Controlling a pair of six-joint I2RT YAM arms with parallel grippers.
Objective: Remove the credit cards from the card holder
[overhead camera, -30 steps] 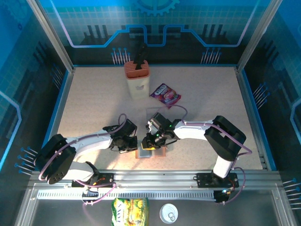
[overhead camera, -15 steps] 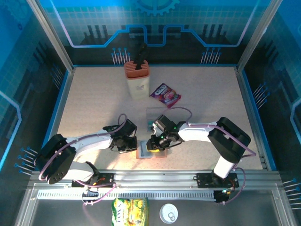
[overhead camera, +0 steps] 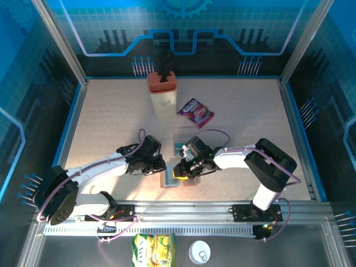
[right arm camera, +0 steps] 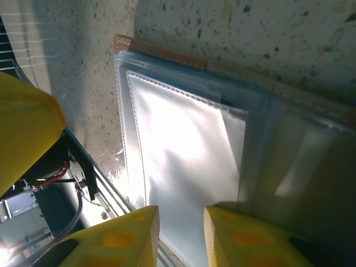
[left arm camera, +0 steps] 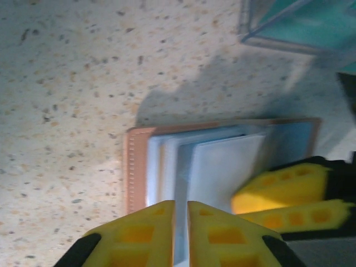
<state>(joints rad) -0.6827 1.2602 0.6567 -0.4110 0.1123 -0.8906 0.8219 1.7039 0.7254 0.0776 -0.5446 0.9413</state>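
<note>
Left jaws sit drawn together to a thin slit, tips over one edge of the card holder (left arm camera: 138, 167). Right jaws leave a narrow gap over a clear sleeve (right arm camera: 183, 139); we cannot tell whether they pinch it. We note the card holder lying open on the bench (left arm camera: 67, 83), sleeves facing up, with a clear box (left arm camera: 289, 25) near its far side.

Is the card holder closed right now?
No, the left wrist view shows the card holder lying open on the table with its clear sleeves facing up.
</note>
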